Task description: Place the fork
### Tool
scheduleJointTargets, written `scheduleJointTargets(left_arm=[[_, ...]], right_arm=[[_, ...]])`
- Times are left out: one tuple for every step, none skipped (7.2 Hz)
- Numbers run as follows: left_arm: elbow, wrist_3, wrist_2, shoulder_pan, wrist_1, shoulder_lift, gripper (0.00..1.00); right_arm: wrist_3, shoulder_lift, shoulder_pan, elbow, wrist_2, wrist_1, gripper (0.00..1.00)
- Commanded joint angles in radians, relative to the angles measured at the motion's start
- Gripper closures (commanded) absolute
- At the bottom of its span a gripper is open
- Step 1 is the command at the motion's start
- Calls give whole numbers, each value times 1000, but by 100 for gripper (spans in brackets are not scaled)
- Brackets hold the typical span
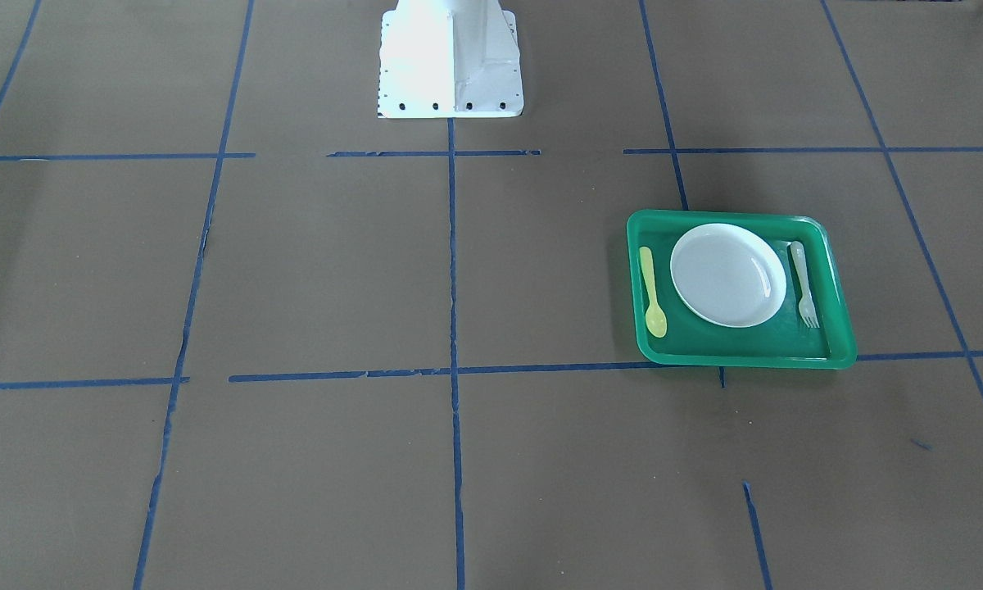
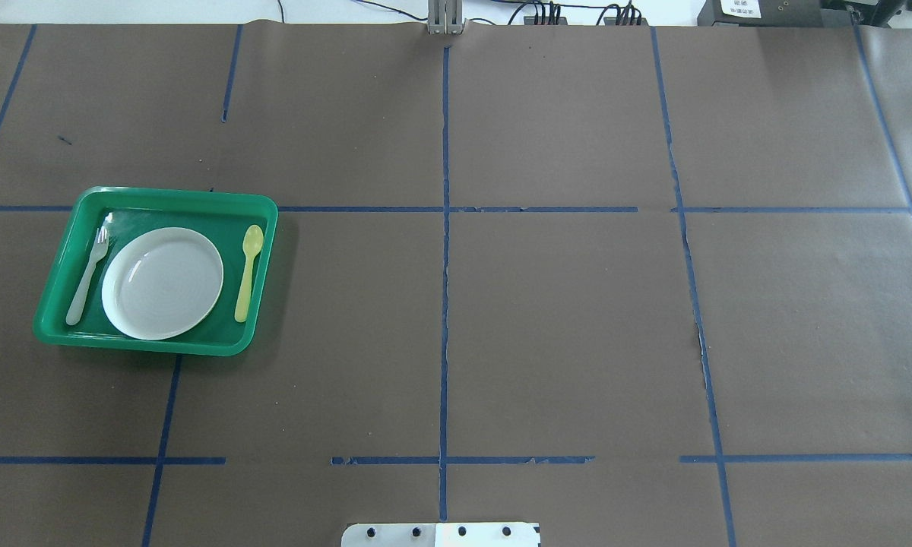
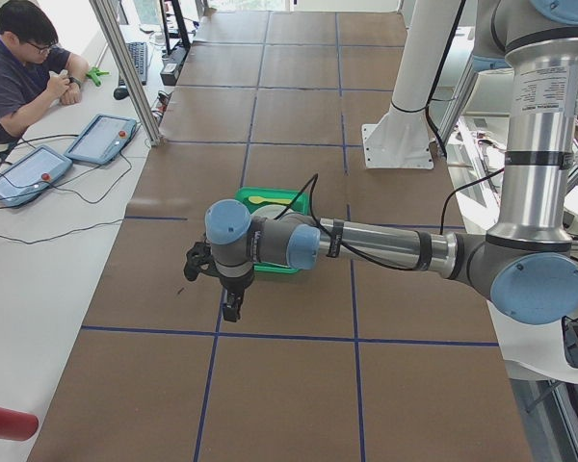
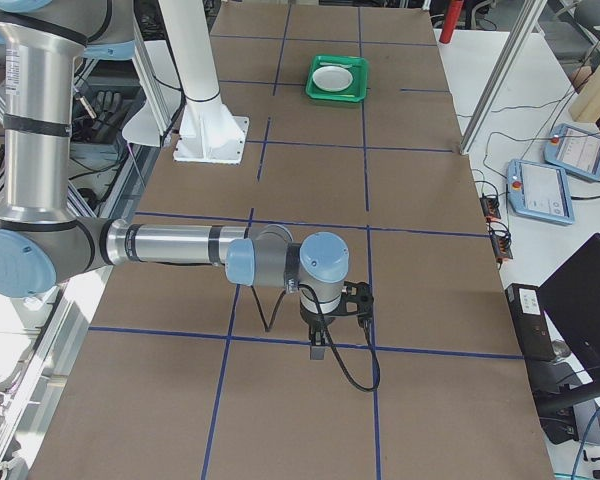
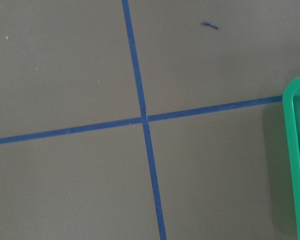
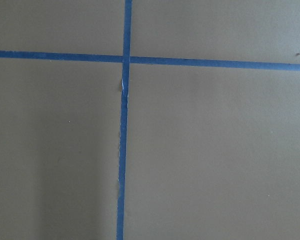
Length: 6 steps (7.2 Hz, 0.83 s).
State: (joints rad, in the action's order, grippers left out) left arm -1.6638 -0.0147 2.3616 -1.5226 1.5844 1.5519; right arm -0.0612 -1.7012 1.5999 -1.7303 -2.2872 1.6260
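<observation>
The pale whitish-green fork (image 2: 87, 275) lies flat in the green tray (image 2: 175, 199), on the left of the white plate (image 2: 163, 282), tines pointing away from the robot. It also shows in the front-facing view (image 1: 804, 283). The yellow spoon (image 2: 248, 272) lies on the plate's other side. My left gripper (image 3: 229, 306) shows only in the exterior left view, hanging above the table beside the tray, holding nothing that I can see. My right gripper (image 4: 320, 345) shows only in the exterior right view, far from the tray. I cannot tell whether either is open or shut.
The white robot base (image 1: 450, 61) stands at the table's middle rear. Blue tape lines cross the brown table. The tray's rim (image 5: 295, 160) shows at the right edge of the left wrist view. An operator (image 3: 24, 67) sits beyond the table's far edge with teach pendants (image 3: 101, 138).
</observation>
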Motion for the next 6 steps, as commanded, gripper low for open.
scheduleJointTargets(left_arm=[[10, -2, 19, -13, -11, -42, 0], [6, -1, 15, -30, -11, -42, 0], [4, -2, 15, -60, -11, -41, 0], [4, -2, 13, -64, -11, -41, 0], [9, -2, 13, -68, -11, -42, 0], [15, -2, 13, -68, -11, -42, 0]], right_arm=[[0, 0, 0, 0, 0, 0, 0], [0, 0, 0, 0, 0, 0, 0], [0, 0, 0, 0, 0, 0, 0], [0, 0, 0, 0, 0, 0, 0], [0, 0, 0, 0, 0, 0, 0], [0, 0, 0, 0, 0, 0, 0]])
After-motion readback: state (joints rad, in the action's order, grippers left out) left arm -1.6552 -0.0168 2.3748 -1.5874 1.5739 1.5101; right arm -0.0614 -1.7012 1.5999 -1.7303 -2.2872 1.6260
